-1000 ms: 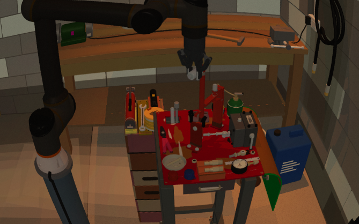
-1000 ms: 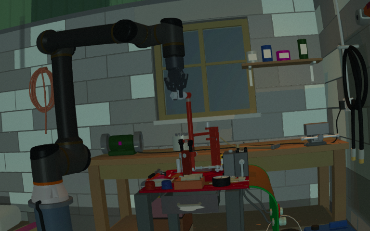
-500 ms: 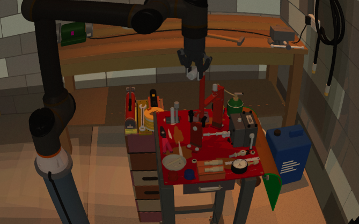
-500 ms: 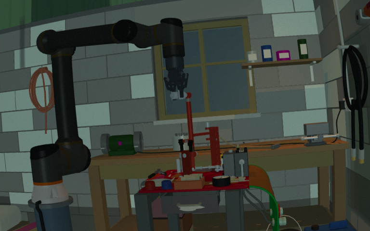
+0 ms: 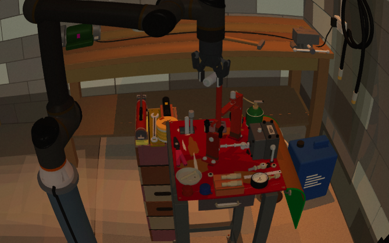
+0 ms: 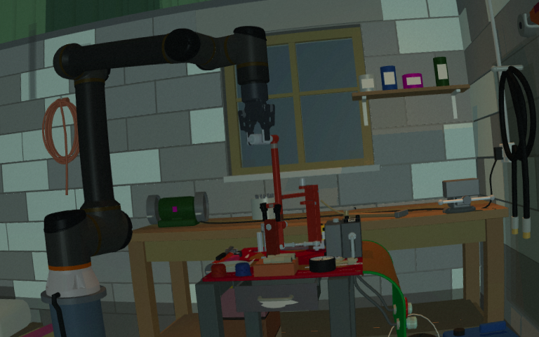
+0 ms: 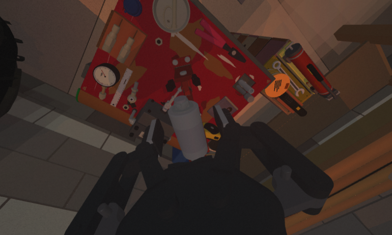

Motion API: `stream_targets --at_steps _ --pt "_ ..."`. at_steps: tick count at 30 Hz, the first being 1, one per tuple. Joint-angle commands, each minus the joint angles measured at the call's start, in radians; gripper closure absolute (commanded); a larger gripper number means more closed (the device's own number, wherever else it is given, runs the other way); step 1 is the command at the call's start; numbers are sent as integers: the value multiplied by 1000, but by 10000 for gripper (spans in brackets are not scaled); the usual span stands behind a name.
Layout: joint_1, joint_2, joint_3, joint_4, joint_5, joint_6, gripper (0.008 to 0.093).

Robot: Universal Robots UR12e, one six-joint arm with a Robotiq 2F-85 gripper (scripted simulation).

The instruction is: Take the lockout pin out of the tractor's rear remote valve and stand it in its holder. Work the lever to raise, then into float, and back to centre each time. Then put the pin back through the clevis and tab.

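My gripper [image 5: 211, 79] [image 6: 259, 138] [image 7: 189, 123] is open at the top of the tall red valve lever [image 5: 218, 102] [image 6: 276, 175], straddling the lever's pale grey cylindrical grip [image 5: 210, 80] [image 6: 256, 139] [image 7: 188, 131] without holding it. The lever stands upright from the red valve block [image 6: 274, 236] on the red work table [image 5: 225, 160]. A grey pin [image 5: 191, 120] stands upright in a holder near the table's back left corner. The clevis and tab at the lever's foot are too small to make out.
A shallow round dish [image 5: 188, 176] and an orange tray [image 5: 228, 183] lie at the table's front, beside a pressure gauge [image 5: 259, 180]. A grey box [image 5: 263, 140] stands at the right. A drawer cabinet [image 5: 154, 181] stands left, a blue canister [image 5: 312, 166] right, a wooden bench [image 5: 189, 51] behind.
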Motion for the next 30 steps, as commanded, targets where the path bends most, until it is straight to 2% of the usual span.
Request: stream_targets --at_steps 1,30 --pt "0 0 -1 0 0 0 334" --pt "0 -3 -22 23 0 0 334"
